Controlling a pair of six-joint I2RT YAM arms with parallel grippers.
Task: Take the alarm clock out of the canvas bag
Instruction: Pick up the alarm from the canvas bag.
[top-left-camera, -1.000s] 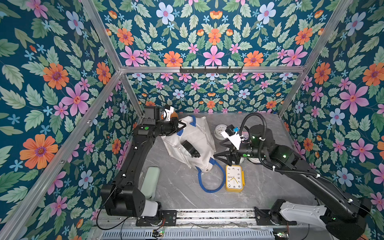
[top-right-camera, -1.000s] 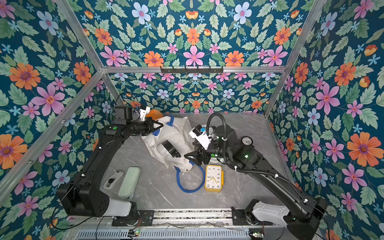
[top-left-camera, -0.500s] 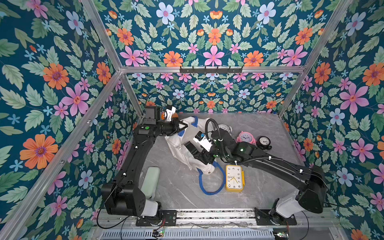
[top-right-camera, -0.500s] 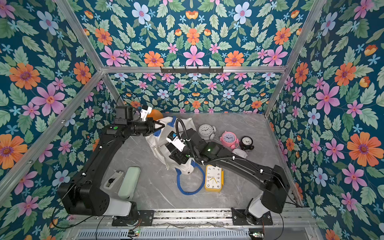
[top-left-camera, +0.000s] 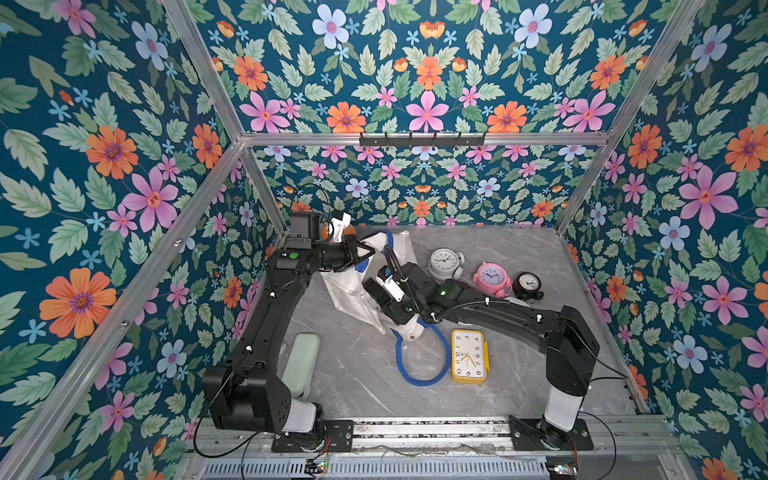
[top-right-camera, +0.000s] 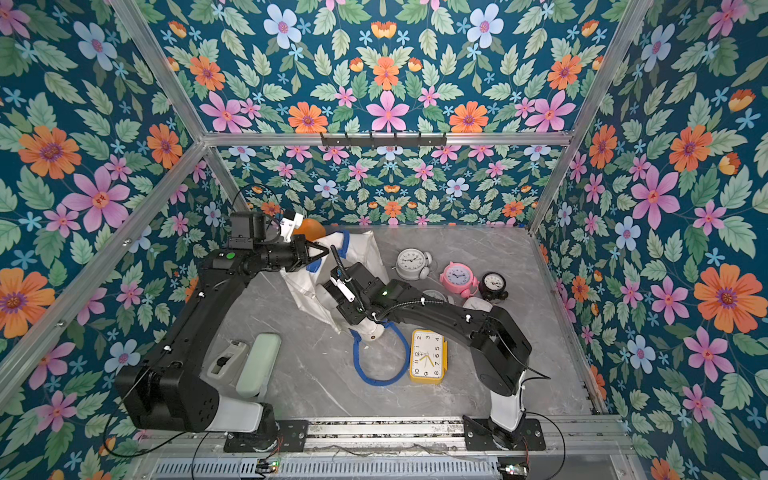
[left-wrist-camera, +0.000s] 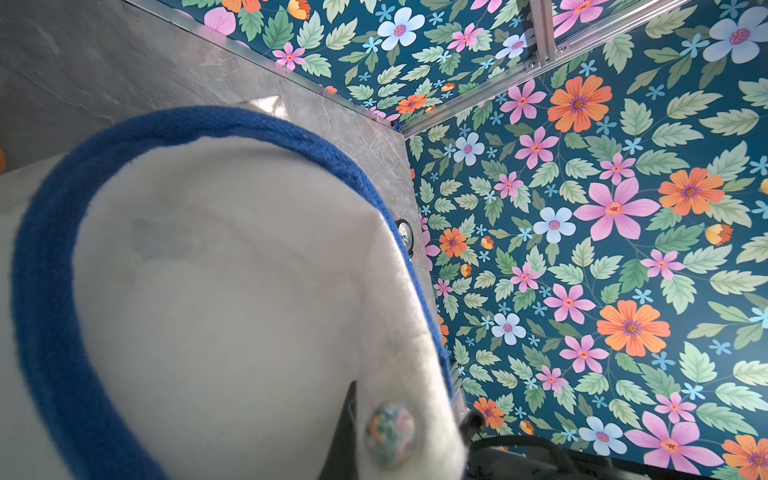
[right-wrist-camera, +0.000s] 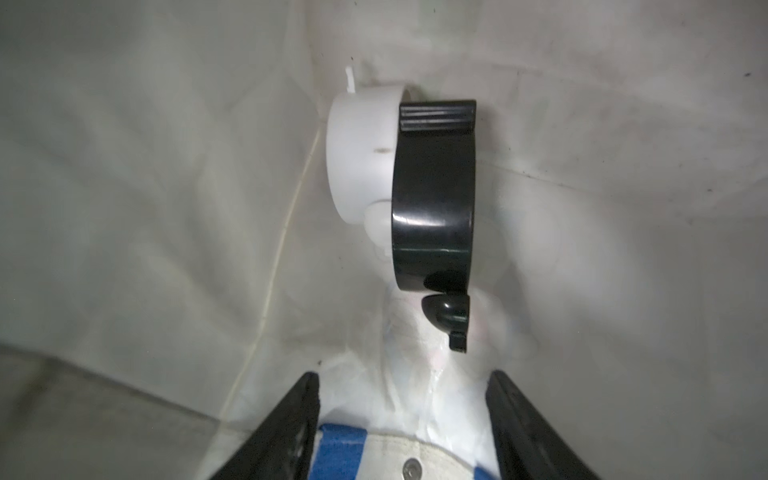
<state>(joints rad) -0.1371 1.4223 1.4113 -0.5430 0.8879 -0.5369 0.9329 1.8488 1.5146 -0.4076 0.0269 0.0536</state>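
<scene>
Left wrist view is about half filled by white cloth and a blue handle (left-wrist-camera: 54, 257) close against the lens: the canvas bag (left-wrist-camera: 228, 291). In both top views the left fingers (top-left-camera: 360, 250) are clenched on the bag's rim toward its far side and seem to hold the mouth up off the counter (top-left-camera: 365, 382). An orange plush toy (top-right-camera: 312, 227) peeks out just behind them.

Moving right, the bag slumps at the middle-left of the counter, its second blue loop (top-left-camera: 415, 368) trailing toward the near edge. The right arm (top-left-camera: 498, 309) reaches across from the near right and goes into the mouth, so its tip is hidden from above. The right wrist view looks inside: the right fingers (right-wrist-camera: 286, 432) stand released, wide apart, nothing between them. Straight ahead of them, deeper in and against the bag's inner wall, sits the alarm clock (right-wrist-camera: 432, 195), round, black and white, seen edge-on. Its flat faces turn toward the two fingers, so its thin way lies along their closing line, and the gap looks wider than that. I judge the right arm far the nearer; the clock is ahead of the tips, not between them, so a further push inward comes before any closing.

Further right, other clocks sit out on the counter: a grey clock (top-left-camera: 445, 262), a yellow clock (top-left-camera: 469, 356), a pink clock (top-left-camera: 491, 279) and a black clock (top-left-camera: 528, 285).
</scene>
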